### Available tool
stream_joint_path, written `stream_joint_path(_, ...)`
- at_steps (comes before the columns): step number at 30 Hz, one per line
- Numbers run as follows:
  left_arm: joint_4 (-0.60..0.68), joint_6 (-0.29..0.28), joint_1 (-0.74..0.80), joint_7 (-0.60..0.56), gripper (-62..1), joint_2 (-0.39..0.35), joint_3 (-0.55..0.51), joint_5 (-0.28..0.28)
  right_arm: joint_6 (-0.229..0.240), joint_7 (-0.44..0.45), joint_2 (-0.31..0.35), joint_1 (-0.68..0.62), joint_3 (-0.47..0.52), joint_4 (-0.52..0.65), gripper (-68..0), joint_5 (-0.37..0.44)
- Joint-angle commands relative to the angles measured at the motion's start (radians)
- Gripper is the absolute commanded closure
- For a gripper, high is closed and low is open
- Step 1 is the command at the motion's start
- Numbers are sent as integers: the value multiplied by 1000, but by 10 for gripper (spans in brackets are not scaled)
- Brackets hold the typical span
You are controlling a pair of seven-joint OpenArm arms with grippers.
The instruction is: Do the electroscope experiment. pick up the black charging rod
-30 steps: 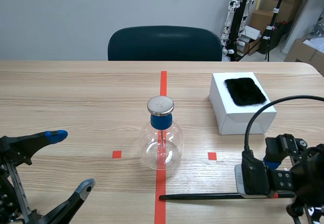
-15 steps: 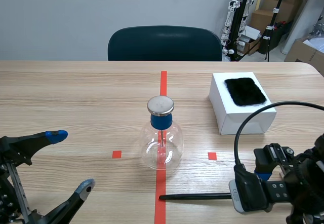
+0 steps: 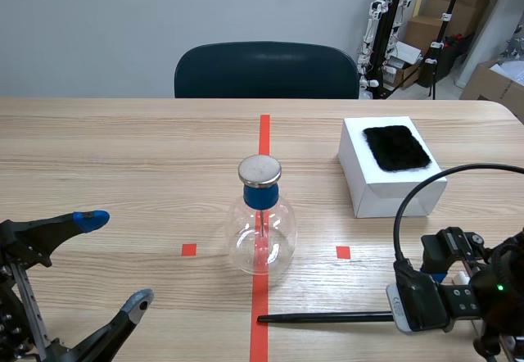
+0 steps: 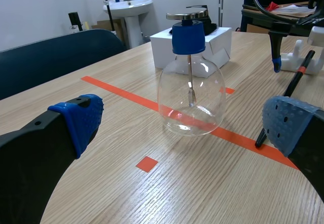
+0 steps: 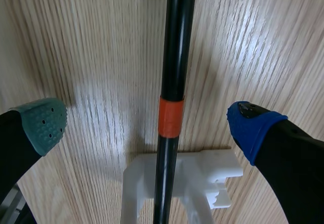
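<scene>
On white stand (image 5: 202,171), black charging rod (image 5: 176,46): lay flat.
Right gripper (image 5: 147,123): fingers spread, straddling rod, not touching.
Left gripper (image 4: 185,123): spread wide.

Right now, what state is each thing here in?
Rod: lying flat, one end on a white stand, not gripped.
Flask: upright, stoppered, metal disc on top.
Box: fur pad lying on top.
Left gripper: open, holding nothing.
Right gripper: open, straddling the rod.
</scene>
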Motion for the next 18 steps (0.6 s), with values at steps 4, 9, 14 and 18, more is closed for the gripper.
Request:
stream_joint_path(4, 6, 1, -3, -15, -623, -1, -2, -8, 8, 23, 8, 24, 16, 14, -679, 14)
stream_joint_path(9, 6, 1, -3, -15, -623, -1, -2, -8, 8, 17, 6, 26, 16, 14, -679, 40)
stream_joint_path(14, 6, 1, -3, -14, -623, -1, -2, -8, 8, 22, 6, 28, 16, 14, -679, 89)
stream_joint_path(18, 6, 1, -3, -15, -623, -1, -2, -8, 8, 19, 6, 29, 16, 14, -679, 106)
